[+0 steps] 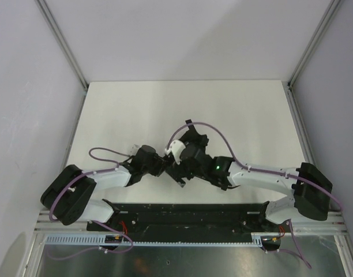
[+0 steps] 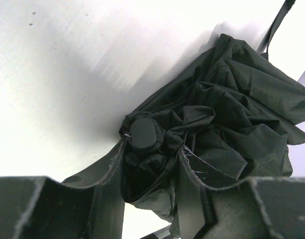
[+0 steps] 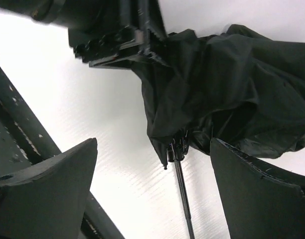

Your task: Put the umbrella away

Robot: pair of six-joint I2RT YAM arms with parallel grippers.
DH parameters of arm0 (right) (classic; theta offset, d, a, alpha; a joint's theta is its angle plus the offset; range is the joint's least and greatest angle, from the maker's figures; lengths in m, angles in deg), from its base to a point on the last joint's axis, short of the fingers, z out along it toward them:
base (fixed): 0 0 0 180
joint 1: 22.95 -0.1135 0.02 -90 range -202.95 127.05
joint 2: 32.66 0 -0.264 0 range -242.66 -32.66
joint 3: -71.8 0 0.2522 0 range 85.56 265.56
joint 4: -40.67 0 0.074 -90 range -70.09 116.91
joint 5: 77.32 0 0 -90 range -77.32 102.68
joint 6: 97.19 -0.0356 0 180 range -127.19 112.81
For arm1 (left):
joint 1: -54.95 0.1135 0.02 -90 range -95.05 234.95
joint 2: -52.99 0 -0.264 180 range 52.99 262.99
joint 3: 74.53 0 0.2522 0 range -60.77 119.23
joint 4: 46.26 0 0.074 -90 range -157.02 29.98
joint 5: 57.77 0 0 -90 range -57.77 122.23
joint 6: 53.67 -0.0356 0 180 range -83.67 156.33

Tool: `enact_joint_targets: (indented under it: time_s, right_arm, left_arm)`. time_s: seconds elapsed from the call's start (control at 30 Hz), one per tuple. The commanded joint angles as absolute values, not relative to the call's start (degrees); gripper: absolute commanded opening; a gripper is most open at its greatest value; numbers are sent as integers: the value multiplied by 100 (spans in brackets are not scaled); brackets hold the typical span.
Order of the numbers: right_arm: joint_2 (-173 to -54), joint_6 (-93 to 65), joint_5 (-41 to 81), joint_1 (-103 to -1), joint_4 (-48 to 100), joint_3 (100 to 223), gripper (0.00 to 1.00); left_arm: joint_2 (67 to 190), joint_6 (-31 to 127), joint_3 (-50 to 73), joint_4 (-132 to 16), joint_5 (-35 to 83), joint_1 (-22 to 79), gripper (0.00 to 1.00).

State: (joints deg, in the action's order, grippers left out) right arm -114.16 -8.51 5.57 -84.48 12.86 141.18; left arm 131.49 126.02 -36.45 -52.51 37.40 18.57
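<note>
Umbrella [image 1: 195, 140]: one only, a crumpled black bundle lying about the middle of the white counter [image 1: 136, 109], between the two claws. The left wrist view shows its loose fabric heaped in folds, with a round black knob [image 2: 142, 134] at the near end of the bundle and a thin strap [image 2: 277, 25] trailing off toward the upper right.

The left claw [image 2: 151, 154] is pinching the umbrella: its two fingers [image 2: 110, 184] press in on the fabric just behind the knob, and cloth fills the gap between them.

The right claw [image 3: 153, 149] is spread wide and grips nothing. Its two fingers [image 3: 48, 189] stand well apart on either side of the thin dark shaft [image 3: 181, 194], which sticks out from under the fabric and runs down between them without touching either. From this view the left claw shows at the top, clamped on the cloth.

Both arms crowd in on the bundle from the near side, and from above their wrists hide part of it. Two purple cables [image 1: 208, 126] loop over the counter, one from each arm. A black rail [image 1: 182, 216] runs along the near edge, and pale walls close in the other three sides.
</note>
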Motion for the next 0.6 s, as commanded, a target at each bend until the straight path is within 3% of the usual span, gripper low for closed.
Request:
enact_joint_targets:
  time_s: [0.0, 0.37, 0.57]
  right_arm:
    - [-11551, 174, -492, -8925, 2116, 13716, 94]
    - [-13192, 1229, -524, -9045, 3677, 13683, 68]
    - [-13783, 628, 230, -8575, 3210, 13930, 42]
  left_arm:
    - [13056, 12597, -3755, -6225, 3928, 1803, 0]
    - [13001, 12779, -3688, -6473, 3822, 1812, 0]
    - [12797, 12820, -3640, -6563, 3842, 1838, 0]
